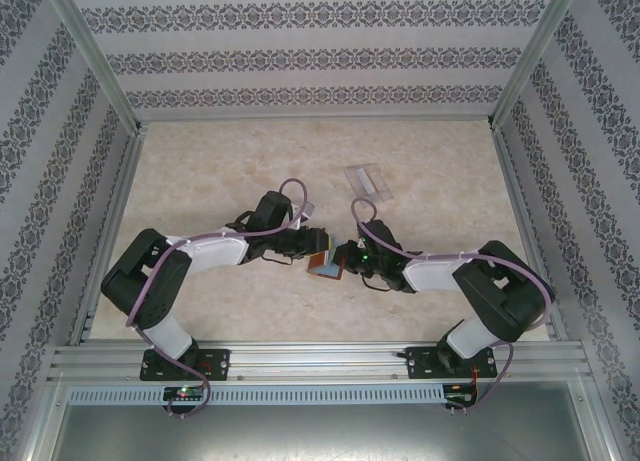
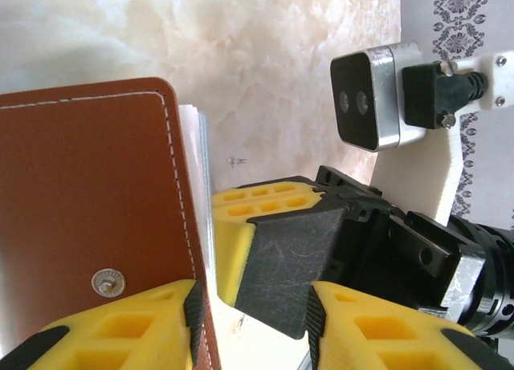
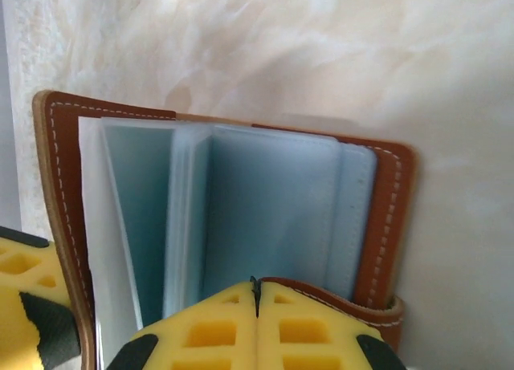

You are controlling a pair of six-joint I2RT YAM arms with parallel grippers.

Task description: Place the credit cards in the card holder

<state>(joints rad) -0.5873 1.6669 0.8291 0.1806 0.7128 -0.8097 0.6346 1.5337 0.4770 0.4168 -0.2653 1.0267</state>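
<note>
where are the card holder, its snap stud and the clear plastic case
card holder (image 2: 88, 193), left wrist view, middle of brown cover
snap stud (image 2: 108, 282), left wrist view, metal centre
clear plastic case (image 1: 370, 183), top external view, flat top

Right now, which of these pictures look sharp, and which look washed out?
Top view: even light, hardly any shadows on the table. Left wrist: wallet stitching crisp, table washed pale. Right wrist: plastic sleeves slightly hazy, yellow fingers soft.

the reddish-brown card holder (image 3: 60, 185) is open, white stitching along its edges, pale blue sleeves fanned inside.
</note>
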